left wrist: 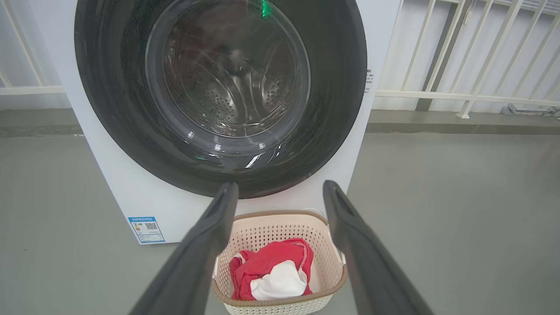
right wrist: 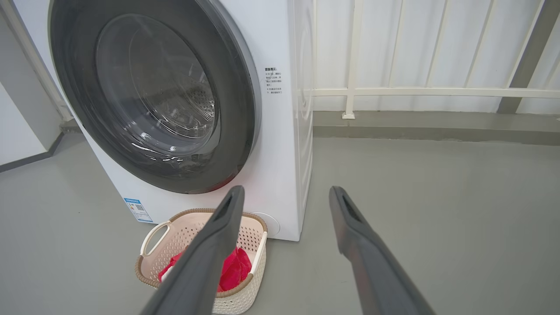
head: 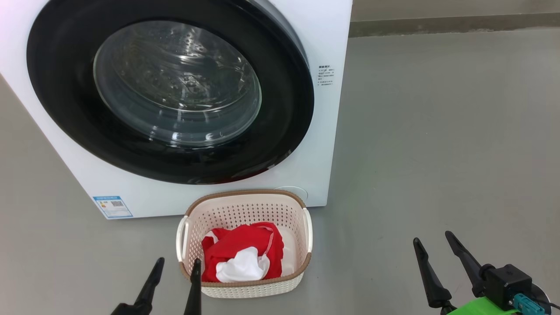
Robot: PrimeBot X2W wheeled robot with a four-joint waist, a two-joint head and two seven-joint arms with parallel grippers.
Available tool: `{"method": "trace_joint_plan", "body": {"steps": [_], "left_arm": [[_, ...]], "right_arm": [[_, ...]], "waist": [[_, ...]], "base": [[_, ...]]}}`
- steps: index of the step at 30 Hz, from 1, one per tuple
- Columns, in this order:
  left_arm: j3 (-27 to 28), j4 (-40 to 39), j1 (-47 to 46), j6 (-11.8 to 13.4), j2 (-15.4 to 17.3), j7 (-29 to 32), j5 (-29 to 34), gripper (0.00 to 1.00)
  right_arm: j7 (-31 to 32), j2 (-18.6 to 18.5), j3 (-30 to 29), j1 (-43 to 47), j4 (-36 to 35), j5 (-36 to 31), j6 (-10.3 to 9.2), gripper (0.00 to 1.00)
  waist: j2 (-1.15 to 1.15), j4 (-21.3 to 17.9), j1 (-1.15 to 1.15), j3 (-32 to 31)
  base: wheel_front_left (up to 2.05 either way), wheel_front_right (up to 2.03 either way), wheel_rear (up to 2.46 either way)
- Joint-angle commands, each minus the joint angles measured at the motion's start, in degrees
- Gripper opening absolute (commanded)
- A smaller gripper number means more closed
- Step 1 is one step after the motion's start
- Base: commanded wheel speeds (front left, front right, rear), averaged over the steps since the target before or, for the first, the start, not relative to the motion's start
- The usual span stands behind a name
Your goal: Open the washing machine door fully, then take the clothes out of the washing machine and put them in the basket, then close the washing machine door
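Left gripper [head: 178, 261] and right gripper [head: 432, 237] hover spread and empty, since the clothes [head: 243, 253] lie in the basket [head: 245, 193], parked just below the seemingly shut washing machine door [head: 61, 87].

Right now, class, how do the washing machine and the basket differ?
The washing machine is big and boxy; the basket is small and oval. The washing machine's drum looks empty behind its door; the basket holds the clothes. Both are pale and stand on the floor.

Bright, even, diffuse light; faint soft shadows on the floor [head: 437, 131]; white glints streak the washing machine door [left wrist: 227, 87]; wrist views splay the railing [left wrist: 459, 96] at the edges.
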Motion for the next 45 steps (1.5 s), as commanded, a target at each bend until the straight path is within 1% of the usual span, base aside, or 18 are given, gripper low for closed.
{"method": "trace_joint_plan", "body": {"steps": [1, 7, 8, 12, 15, 19, 25, 45], "left_arm": [[1.73, -1.41, -1.35, 0.45, 0.92, -0.54, -0.23, 1.00], [1.47, -1.52, -1.50, 0.71, 0.85, -0.44, -0.35, 1.00], [-0.30, -0.04, 0.01, 0.30, -0.02, 0.02, -0.05, 0.00], [-0.93, 2.97, 0.58, 0.27, -0.94, 0.09, -0.05, 0.00], [-0.56, 3.17, 0.64, -0.07, -1.14, 0.33, -1.66, 0.00], [0.10, 3.36, 0.43, -0.67, -1.28, 0.76, -4.14, 0.00], [0.91, 3.82, 0.01, -1.45, -1.47, 1.29, -7.21, 0.00], [4.31, 5.62, -1.67, -4.68, -2.33, 3.51, -19.34, 0.00]], "right_arm": [[0.19, -0.50, 1.11, -0.85, -1.69, 0.16, -0.06, 1.00], [0.30, -0.50, 1.29, -1.03, -1.65, 0.31, -0.06, 1.00], [0.06, 0.00, 0.07, 0.01, -0.03, 0.12, 0.00, 0.00], [-0.01, 0.58, 0.57, 0.20, 3.30, 0.11, 0.00, 0.00], [0.14, 0.51, 0.63, 0.06, 3.56, 1.88, 0.00, 0.00], [0.44, 0.30, 0.60, -0.30, 3.69, 4.62, 0.00, 0.00], [0.80, 0.07, 0.57, -0.90, 4.01, 8.00, -0.01, 0.00], [2.45, -0.65, 0.19, -3.09, 4.98, 21.26, -0.02, 0.00]], "waist": [[0.00, 0.06, 0.00, 0.05], [0.00, 0.14, 0.00, 0.22], [0.00, 0.14, 0.00, 0.22], [0.00, 0.14, 0.00, 0.23], [0.00, 0.12, 0.01, 0.27], [0.00, 0.09, 0.13, 0.16], [0.00, 0.05, 0.01, 0.31], [0.00, -0.09, 0.00, 0.48]], "base": [[0.00, 0.00, 0.00], [0.00, 0.00, 0.00], [0.00, 0.00, 0.00], [0.00, 0.00, 0.00], [0.00, 0.00, 0.00], [0.00, 0.00, 0.00], [0.00, 0.00, 0.00], [0.00, 0.00, 0.00]]}}
